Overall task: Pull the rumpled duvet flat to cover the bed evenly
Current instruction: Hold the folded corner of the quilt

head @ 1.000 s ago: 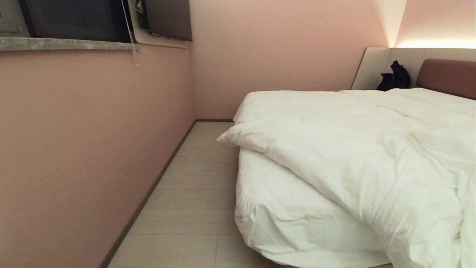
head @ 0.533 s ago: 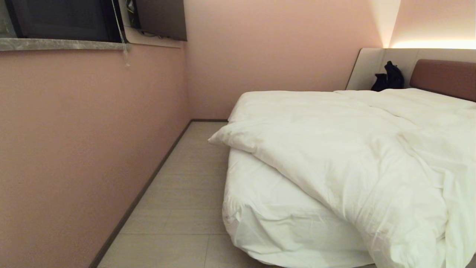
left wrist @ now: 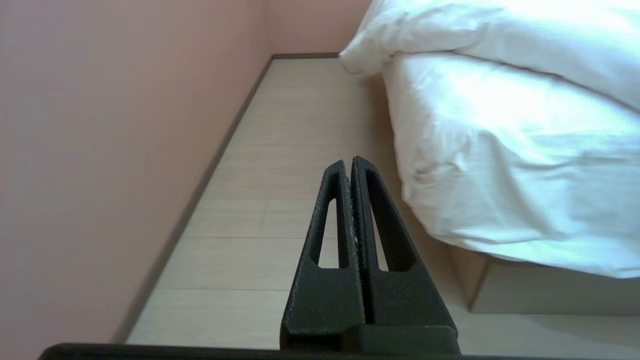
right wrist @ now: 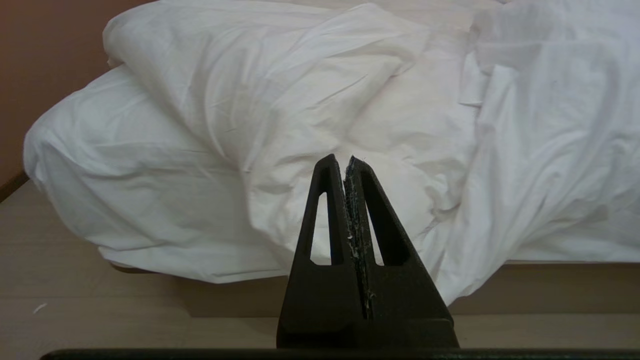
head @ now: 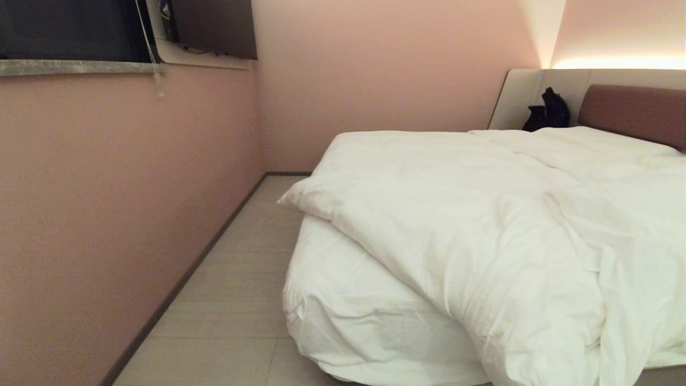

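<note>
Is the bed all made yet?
Not yet. Nothing looks done: the duvet lies bunched and slanted, leaving the near corner of the bed showing only its sheet. Both the left gripper and right gripper are shut and hold nothing. Grabbing and pulling it flat is all left.

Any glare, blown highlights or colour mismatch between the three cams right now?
Head view: the light strip above the headboard glares, and the duvet looks warm cream. Left wrist view: the sheet on the bed is blown out bluish-white beside the shut left hand. Right wrist view: even light, duvet folds clear behind the shut right hand.
</note>
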